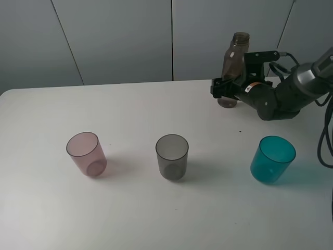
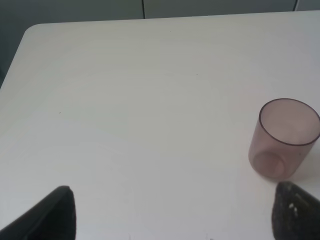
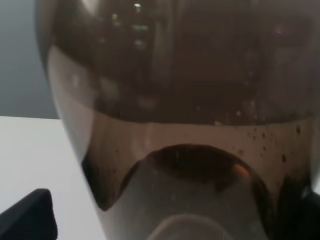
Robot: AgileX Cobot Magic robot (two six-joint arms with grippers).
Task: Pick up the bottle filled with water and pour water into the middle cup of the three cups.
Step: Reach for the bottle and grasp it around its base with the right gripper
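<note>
Robot test bench in a lab-like room

A bare white table (image 1: 130, 208) stands against plain grey wall panels (image 1: 114, 41); a black robot arm (image 1: 281, 96) with loose cables (image 1: 327, 140) reaches over the table.

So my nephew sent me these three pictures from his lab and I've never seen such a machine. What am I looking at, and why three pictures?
It is a robot with two arms, each ending in jaws. One picture is taken from a camera mounted high over a white table; the other two come from small cameras on the arms' wrists. On the table stand three cups in a row: a pink cup, a smoky grey cup and a teal cup. Behind them stands a tall brownish bottle with no cap. The right gripper has its open jaws around the bottle's lower part, which is why that wrist picture is filled with the bottle, up close. The left gripper is open and empty, near the pink cup.
</note>
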